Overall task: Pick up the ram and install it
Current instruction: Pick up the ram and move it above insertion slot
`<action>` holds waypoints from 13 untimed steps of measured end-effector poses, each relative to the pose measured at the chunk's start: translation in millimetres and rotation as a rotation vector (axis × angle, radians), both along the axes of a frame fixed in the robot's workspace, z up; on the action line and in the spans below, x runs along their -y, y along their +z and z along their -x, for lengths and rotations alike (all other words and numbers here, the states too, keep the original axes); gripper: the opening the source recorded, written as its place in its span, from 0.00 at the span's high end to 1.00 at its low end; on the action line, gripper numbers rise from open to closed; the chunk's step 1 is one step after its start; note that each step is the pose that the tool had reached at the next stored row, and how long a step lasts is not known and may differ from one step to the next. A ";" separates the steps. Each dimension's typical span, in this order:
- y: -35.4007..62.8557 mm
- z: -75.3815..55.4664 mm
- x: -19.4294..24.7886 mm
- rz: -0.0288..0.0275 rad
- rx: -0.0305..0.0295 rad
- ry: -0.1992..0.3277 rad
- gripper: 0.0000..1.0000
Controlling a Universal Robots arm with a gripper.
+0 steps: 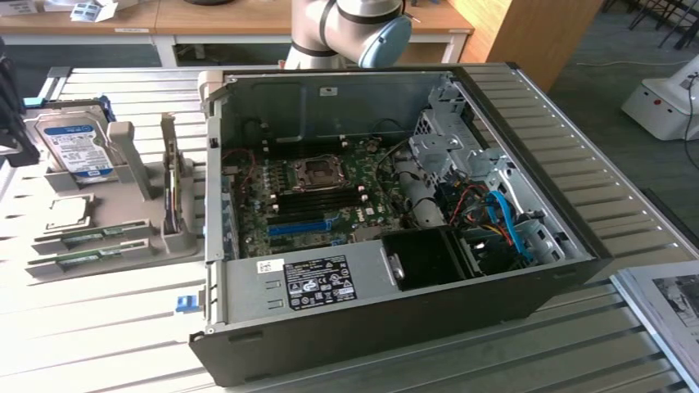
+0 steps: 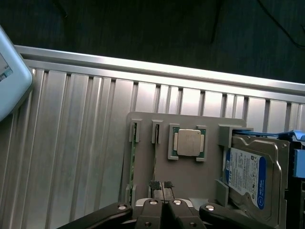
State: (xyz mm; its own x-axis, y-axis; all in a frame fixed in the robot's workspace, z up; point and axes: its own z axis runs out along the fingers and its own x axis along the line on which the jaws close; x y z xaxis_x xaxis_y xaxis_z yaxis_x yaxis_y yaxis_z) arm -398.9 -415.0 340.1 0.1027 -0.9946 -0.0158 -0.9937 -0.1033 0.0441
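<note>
Two slim green ram sticks lie on edge in slots of a grey holder (image 1: 131, 237) to the left of the open computer case (image 1: 382, 205) in the exterior view, one stick (image 1: 96, 236) behind the other (image 1: 78, 260). I cannot tell which is the task's ram. The wrist view looks down on the same holder (image 2: 190, 176), where the sticks show as thin green edges (image 2: 130, 167) (image 2: 154, 164). My gripper (image 2: 161, 185) hangs above the holder, shut with nothing between its fingers, nearest the second stick. The motherboard (image 1: 317, 201) lies inside the case with dark memory slots.
The holder also carries a blue-labelled hard drive (image 1: 74, 147) (image 2: 248, 176), a CPU chip (image 1: 65, 211) (image 2: 188, 143) and an upright card (image 1: 173, 188). The robot arm (image 1: 349, 29) stands behind the case. A white device (image 1: 666, 102) sits at the exterior view's right.
</note>
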 end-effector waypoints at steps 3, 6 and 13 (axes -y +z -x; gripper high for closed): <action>-2.1 0.0 0.0 0.0000 0.0000 0.000 0.90; -4.4 0.0 0.0 0.0000 0.0000 0.000 0.90; -9.4 0.0 0.0 0.0000 -0.0001 0.000 0.90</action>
State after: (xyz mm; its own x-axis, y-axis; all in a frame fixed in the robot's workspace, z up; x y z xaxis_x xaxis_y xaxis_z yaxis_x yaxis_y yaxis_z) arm -398.9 -415.0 330.8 0.1027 -0.9946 -0.0158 -0.9937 -0.1033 0.0442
